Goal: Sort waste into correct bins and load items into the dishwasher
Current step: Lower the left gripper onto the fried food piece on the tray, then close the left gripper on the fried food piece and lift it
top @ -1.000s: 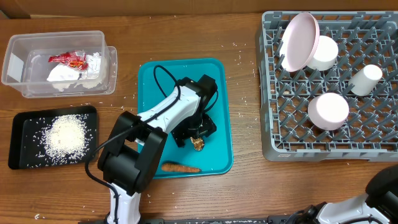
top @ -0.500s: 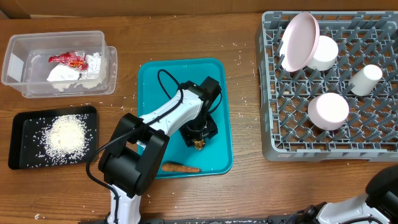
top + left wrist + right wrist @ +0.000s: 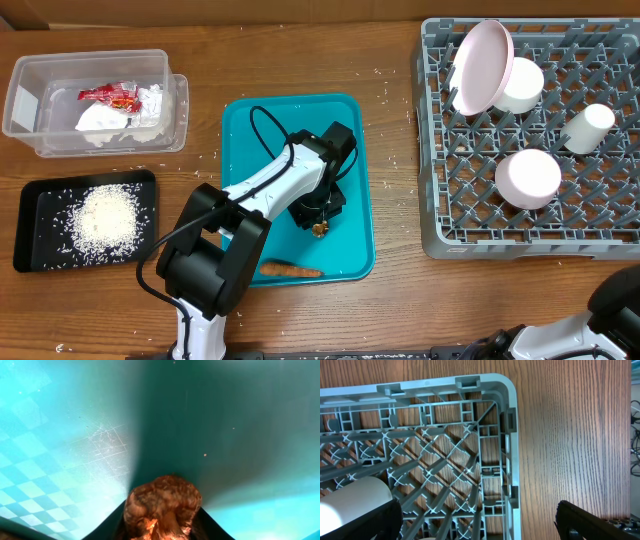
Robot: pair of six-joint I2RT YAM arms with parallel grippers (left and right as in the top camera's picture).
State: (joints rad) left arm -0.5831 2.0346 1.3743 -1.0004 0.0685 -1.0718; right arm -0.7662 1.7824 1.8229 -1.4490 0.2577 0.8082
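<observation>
On the teal tray (image 3: pixel 240 130) lies a brown food scrap (image 3: pixel 320 230), which fills the bottom of the left wrist view (image 3: pixel 162 502). My left gripper (image 3: pixel 318 222) points down at it, and its dark fingers (image 3: pixel 120 520) press on both sides of the lump. A carrot piece (image 3: pixel 291 269) rests near the tray's front edge. The grey dishwasher rack (image 3: pixel 430 150) at the right holds a pink plate (image 3: pixel 480 65), two white cups (image 3: pixel 522 85) and a white bowl (image 3: pixel 528 178). My right gripper (image 3: pixel 480 520) hangs open over the rack's corner (image 3: pixel 507 405), nothing between its fingers.
A clear bin (image 3: pixel 95 100) with wrappers stands at the back left. In front of it is a black tray (image 3: pixel 40 200) with rice. Loose rice grains dot the wooden table. The right arm's base (image 3: pixel 600 310) shows at the bottom right.
My left gripper has narrowed from wide open and closed onto the brown scrap, barely shifting on the tray. The right arm and the rack have not moved.
</observation>
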